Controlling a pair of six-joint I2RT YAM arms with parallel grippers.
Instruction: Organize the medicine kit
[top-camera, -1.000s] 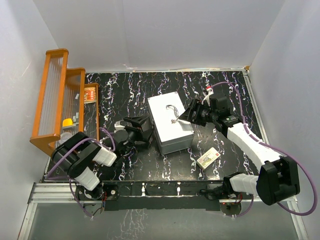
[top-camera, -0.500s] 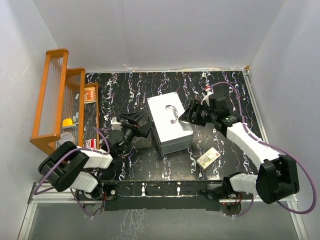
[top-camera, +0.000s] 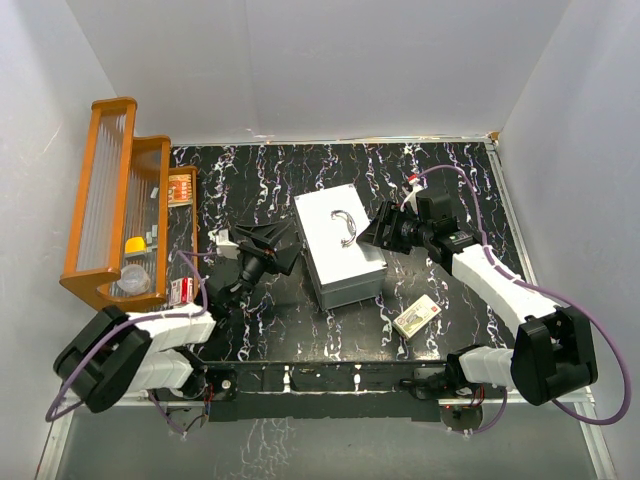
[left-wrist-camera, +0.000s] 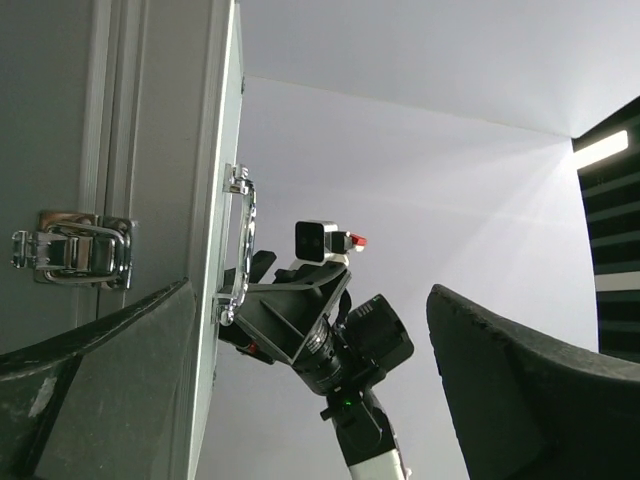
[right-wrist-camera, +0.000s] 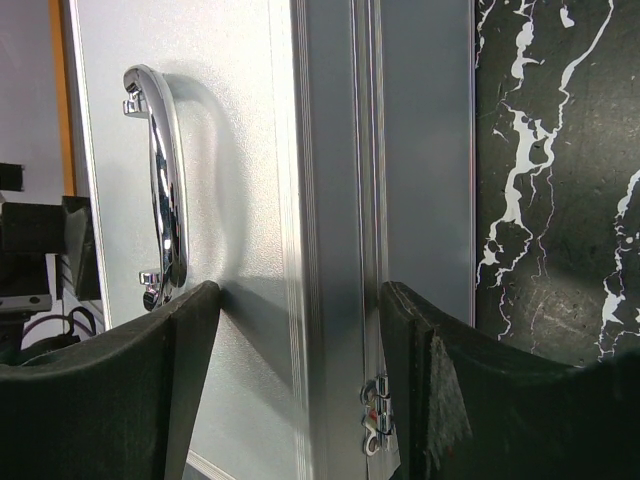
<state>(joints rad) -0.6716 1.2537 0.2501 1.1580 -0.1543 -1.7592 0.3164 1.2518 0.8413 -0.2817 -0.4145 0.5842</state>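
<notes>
Lying near the middle of the table (top-camera: 270, 180), the medicine kit (top-camera: 325, 258) is sitting flat with its lid shut and its handle (top-camera: 345, 225) uppermost. The right claw (top-camera: 368, 232) is standing part open at the kit's right long side, its fingers straddling the lid's edge. The left claw (top-camera: 292, 252) is gaping fully open just beside the left side, holding nothing.

Risk: a claw closing on the smooth metal rim is likely to be slipping off or shoving the whole case sideways. The side latch (left-wrist-camera: 70, 248) is apparently fastened, though the oblique wrist view is leaving this uncertain. If so, any prying at the lid is liable to be tipping the kit rather than opening it.

Orientation: the kit's long axis is running far-to-near, skewed slightly so that the near end is pointing rightward. The lid is facing up.
</notes>
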